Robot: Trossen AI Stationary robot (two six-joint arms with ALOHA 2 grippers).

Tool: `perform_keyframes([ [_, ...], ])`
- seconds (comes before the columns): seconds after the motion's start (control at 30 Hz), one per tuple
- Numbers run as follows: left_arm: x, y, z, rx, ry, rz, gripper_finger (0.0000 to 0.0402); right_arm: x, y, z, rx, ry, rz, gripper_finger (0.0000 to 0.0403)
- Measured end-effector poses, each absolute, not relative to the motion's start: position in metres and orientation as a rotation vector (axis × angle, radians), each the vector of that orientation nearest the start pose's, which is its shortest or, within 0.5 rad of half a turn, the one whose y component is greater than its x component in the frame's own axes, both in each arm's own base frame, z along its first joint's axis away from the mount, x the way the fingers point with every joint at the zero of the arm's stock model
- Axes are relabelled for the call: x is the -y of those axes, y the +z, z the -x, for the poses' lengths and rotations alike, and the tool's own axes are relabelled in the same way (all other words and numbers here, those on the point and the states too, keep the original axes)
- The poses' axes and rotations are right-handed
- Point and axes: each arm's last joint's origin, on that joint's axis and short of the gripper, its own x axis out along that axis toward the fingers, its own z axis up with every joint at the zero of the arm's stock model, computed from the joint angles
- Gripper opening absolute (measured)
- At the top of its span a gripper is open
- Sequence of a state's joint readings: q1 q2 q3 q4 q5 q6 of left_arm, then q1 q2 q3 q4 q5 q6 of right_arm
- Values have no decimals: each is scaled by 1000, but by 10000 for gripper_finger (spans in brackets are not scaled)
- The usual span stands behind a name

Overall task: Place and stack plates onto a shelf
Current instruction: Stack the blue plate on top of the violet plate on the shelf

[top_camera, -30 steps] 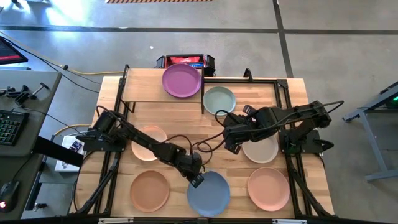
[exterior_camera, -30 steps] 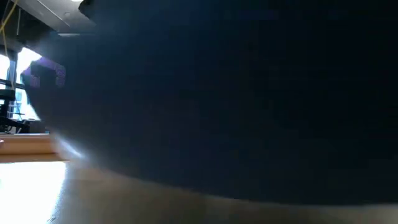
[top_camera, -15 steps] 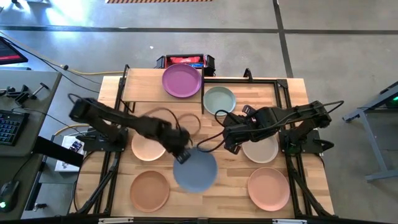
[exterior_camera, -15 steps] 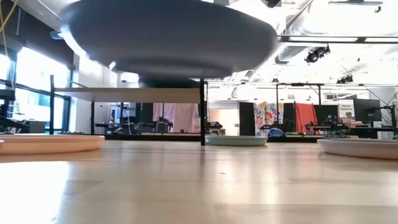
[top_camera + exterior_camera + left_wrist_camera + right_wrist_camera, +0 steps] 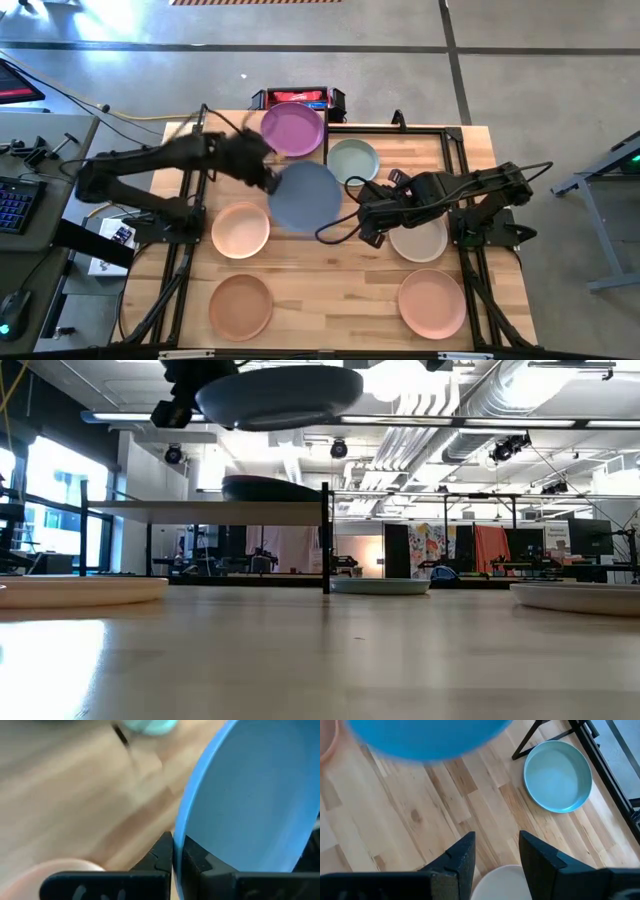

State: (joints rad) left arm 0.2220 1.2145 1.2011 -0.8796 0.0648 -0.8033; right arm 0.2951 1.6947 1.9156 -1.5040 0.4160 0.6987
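Observation:
My left gripper (image 5: 271, 184) carries the blue plate (image 5: 305, 197) in the air just near of the shelf (image 5: 232, 140), a light-wood board on a black frame. The purple plate (image 5: 293, 129) rests flat on the shelf's right end. In the low view the blue plate (image 5: 280, 390) hangs above the shelf board (image 5: 200, 511) and the purple plate (image 5: 268, 488). My right gripper (image 5: 370, 228) waits open over the table's middle right, beside the beige plate (image 5: 420, 240). No dark teal plate is in view. My left gripper (image 5: 173, 844) pinches the blue plate's rim (image 5: 181, 827) on its left edge, one finger on the upper face and one beneath. The fingers slant steeply down from the table's left. The plate is lifted clear and close to level.
Lying flat on the tabletop are the pale grey-green plate (image 5: 353, 161), the peach plate (image 5: 240, 229), the terracotta plate (image 5: 240, 305) and the salmon pink plate (image 5: 432, 303). The shelf's black frame post (image 5: 326, 538) stands at its right end. The shelf's left half is bare.
My left gripper has lifted the blue plate off the table at the near edge. It has carried it up and toward the far edge, to just near of the shelf. The plate now hangs above shelf height.

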Motion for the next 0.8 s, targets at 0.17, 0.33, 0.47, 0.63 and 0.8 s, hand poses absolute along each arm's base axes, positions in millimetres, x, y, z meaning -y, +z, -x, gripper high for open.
perform_keyframes([
  [0.17, -76, 347, -205, -663, 571, 880, 2, -78, 388, -296, -1076, -506, -169, 129],
  [0.33, -93, 365, -188, -571, 621, 842, 2, -76, 388, -297, -1062, -521, -161, 129],
  [0.47, -108, 389, -179, -489, 647, 776, 2, -73, 388, -298, -1049, -544, -162, 129],
  [0.63, -132, 410, -170, -418, 720, 722, 3, -66, 388, -300, -1038, -578, -193, 129],
  [0.8, -160, 419, -166, -398, 747, 726, 3, -60, 388, -301, -1034, -603, -222, 129],
])
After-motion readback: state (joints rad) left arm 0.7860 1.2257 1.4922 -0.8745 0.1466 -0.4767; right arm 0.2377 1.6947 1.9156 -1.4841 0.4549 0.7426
